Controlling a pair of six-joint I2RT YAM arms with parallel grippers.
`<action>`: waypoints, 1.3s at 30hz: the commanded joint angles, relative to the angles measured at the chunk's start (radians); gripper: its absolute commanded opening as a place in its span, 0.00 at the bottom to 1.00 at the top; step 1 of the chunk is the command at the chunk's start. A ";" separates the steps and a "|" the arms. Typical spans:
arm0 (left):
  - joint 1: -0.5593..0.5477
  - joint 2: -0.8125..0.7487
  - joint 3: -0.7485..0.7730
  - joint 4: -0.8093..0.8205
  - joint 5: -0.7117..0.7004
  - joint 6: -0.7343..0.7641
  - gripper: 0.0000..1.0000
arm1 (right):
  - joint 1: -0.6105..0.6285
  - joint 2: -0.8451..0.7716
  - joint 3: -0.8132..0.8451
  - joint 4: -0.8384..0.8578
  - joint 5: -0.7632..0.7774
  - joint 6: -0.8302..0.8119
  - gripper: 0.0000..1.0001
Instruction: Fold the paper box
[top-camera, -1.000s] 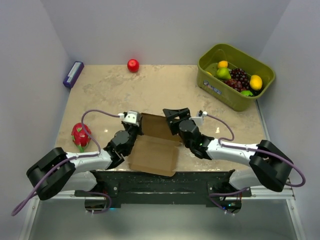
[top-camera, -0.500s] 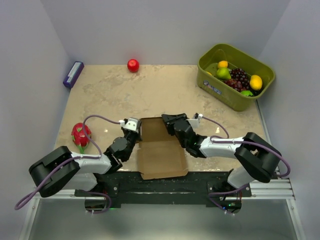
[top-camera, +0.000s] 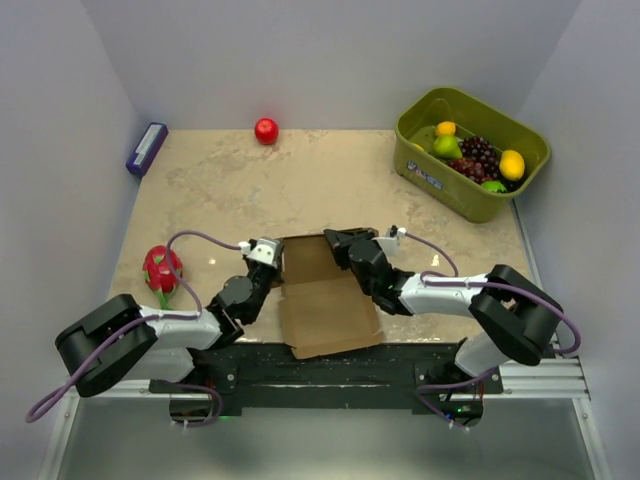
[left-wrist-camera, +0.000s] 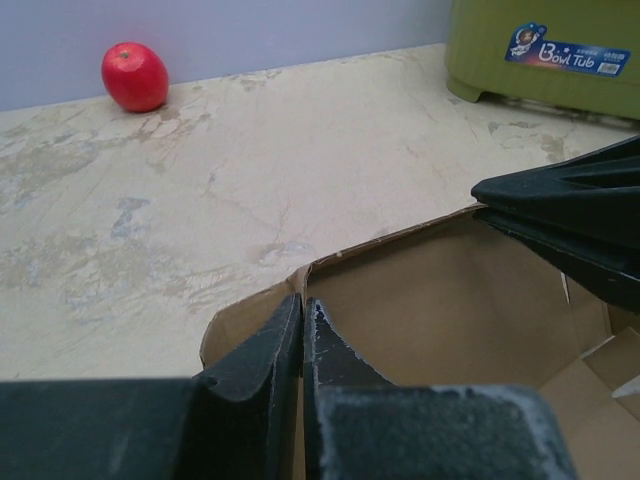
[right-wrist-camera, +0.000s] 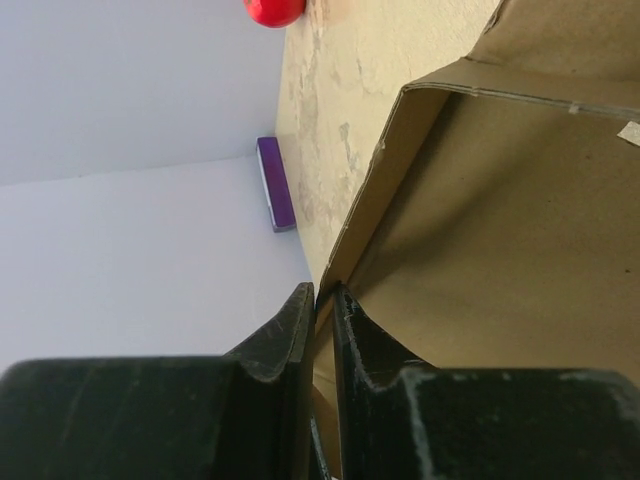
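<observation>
Seen from above, the paper box (top-camera: 330, 315) lies part-open at lower centre between the 2 arms. Only the wrist views show the grips: the left gripper (left-wrist-camera: 303, 308) and the right gripper (right-wrist-camera: 322, 297) each pinch a raised cardboard wall, jaws nearly together. A red apple (left-wrist-camera: 134, 76) sits upper left.

I'm getting bright, even light from above; the paper box (top-camera: 325, 300) is casting soft shadows beside it, and everything nearer than it in my wrist views is blurring.

Marbled beige table (top-camera: 230, 190) carries paper box (top-camera: 325, 305), red apple (top-camera: 266, 131), purple block (top-camera: 147, 148), dragon fruit (top-camera: 161, 270), green bin (top-camera: 475, 203).
</observation>
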 joint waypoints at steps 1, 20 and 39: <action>-0.014 -0.017 -0.002 0.086 0.054 0.021 0.00 | 0.003 -0.025 -0.004 0.025 0.003 0.008 0.12; -0.120 -0.042 -0.083 0.250 0.120 0.416 0.00 | 0.000 -0.158 -0.063 -0.101 0.076 0.014 0.51; -0.150 -0.118 -0.020 0.065 0.069 0.304 0.65 | 0.002 -0.149 -0.130 -0.023 0.053 0.026 0.09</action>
